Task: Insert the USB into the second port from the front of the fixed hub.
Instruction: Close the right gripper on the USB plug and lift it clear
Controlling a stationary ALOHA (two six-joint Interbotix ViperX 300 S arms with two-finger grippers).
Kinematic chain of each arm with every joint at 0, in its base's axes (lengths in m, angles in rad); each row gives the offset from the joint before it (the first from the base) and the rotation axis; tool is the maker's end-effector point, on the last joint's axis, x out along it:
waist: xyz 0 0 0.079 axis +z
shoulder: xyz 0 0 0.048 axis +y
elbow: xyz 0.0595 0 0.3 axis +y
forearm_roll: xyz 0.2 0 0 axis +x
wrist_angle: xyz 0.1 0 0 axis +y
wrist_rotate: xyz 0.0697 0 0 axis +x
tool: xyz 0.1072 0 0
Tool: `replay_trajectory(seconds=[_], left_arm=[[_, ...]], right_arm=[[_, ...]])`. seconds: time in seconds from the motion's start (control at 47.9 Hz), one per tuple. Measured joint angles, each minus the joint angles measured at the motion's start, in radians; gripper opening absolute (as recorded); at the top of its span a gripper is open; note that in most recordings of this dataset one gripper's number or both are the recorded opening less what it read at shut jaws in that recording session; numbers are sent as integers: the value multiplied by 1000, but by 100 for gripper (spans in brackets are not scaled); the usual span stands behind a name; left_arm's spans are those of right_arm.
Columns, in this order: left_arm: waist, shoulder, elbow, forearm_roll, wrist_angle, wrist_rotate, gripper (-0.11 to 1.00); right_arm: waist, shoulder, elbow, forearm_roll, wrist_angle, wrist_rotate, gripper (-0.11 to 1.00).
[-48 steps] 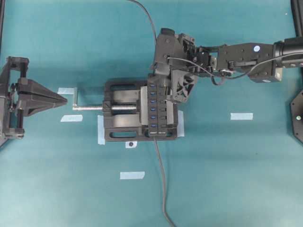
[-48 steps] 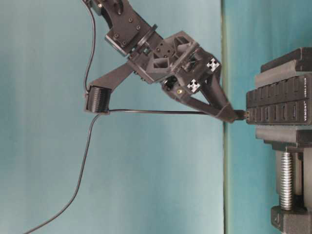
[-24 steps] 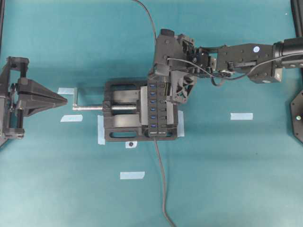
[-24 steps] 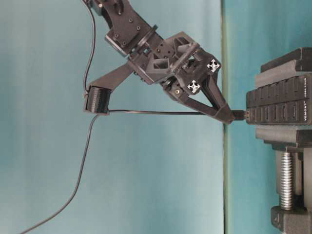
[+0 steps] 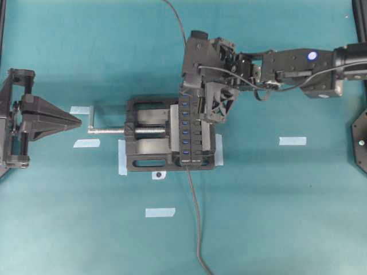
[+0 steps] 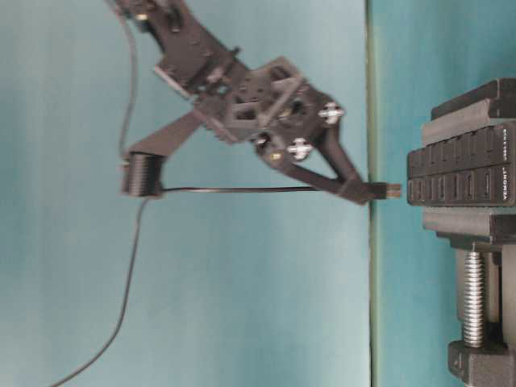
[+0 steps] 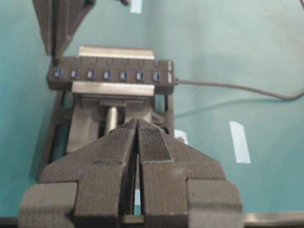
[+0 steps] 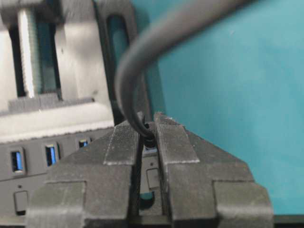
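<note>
One small black USB (image 6: 390,191) sits pinched in the closed right gripper (image 6: 364,192).

The table (image 5: 275,217) has a matt teal top, smooth and even. The vise (image 5: 143,137) looks like matt black plastic, with a bright, ribbed metal screw (image 5: 109,130) and dull grey metal jaw plates. The hub (image 7: 111,73) is black plastic with a soft sheen and glossy blue slots. Both the left gripper (image 7: 138,142) and the right gripper (image 8: 151,142) are matt black plastic with finely ridged pads. The cable (image 8: 156,42) has a smooth, slightly shiny black rubbery skin. The tape strips (image 5: 292,140) look papery and pale.
</note>
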Motion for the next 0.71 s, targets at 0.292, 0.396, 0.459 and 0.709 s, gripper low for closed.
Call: replay_trajectory(seconds=[0.292, 0.396, 0.459, 0.709], left_arm=[[0, 2, 0, 0, 0, -3, 0], [0, 0, 0, 2, 0, -3, 0], [0, 0, 0, 0, 0, -3, 0], [0, 2, 0, 0, 0, -3, 0]], right_arm=[[26, -60, -15, 20, 58, 3, 7], [38, -78, -17, 32, 74, 3, 7], [44, -86, -17, 34, 77, 3, 7], [49, -87, -18, 37, 81, 6, 7]])
